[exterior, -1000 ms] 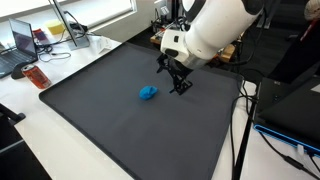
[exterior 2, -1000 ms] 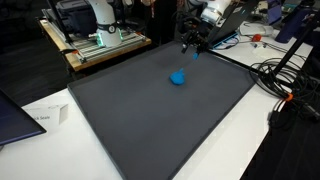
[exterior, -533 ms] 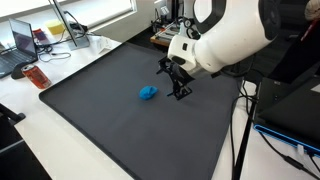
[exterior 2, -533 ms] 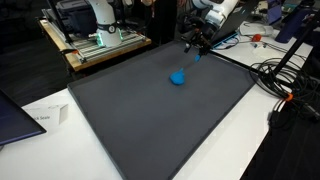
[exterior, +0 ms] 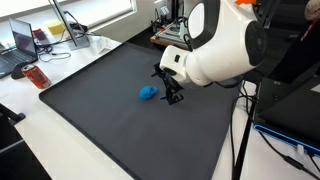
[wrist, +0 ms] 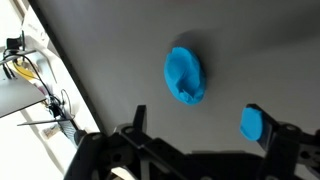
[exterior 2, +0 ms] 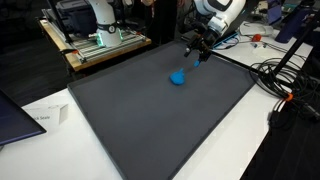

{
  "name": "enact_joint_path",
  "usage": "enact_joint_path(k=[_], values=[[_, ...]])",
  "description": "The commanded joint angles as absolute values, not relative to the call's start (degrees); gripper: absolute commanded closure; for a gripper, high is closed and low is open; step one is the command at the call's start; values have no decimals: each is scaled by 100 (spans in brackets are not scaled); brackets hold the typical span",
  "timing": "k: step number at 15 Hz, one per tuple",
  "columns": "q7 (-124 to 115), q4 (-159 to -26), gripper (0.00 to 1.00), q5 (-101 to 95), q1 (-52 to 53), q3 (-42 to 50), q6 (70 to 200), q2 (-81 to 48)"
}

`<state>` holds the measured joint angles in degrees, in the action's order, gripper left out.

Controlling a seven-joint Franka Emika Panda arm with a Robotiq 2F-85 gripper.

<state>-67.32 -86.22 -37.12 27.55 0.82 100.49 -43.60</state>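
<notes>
A small crumpled blue object (exterior: pixel 148 93) lies on the dark grey mat (exterior: pixel 110 110); it also shows in the other exterior view (exterior 2: pixel 178 77) and in the wrist view (wrist: pixel 184 76). My gripper (exterior: pixel 170 90) hangs open and empty a hand's width above the mat, right beside the blue object and a little to its far side (exterior 2: pixel 196 50). In the wrist view the two fingers (wrist: pixel 195 122) are spread wide, with a blue pad on one fingertip, and the object lies just ahead of them, not between them.
The mat covers a white table (exterior: pixel 60 160). A laptop (exterior: pixel 22 42), a red can (exterior: pixel 37 76) and cables sit at one edge. Cables (exterior 2: pixel 275 80) run along the mat's other side. Another robot rig (exterior 2: pixel 95 30) stands behind.
The arm has swung and lowered, bringing my open gripper closer to the blue object. The object has not moved.
</notes>
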Motion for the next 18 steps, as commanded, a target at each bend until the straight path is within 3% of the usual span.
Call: enact_joint_path(k=[1,18], values=[[-6245,-8039,0,-3583,2522,-10,9806,-4614],[-3905,-6741,0,-421,1095,-27,9762,-4848]])
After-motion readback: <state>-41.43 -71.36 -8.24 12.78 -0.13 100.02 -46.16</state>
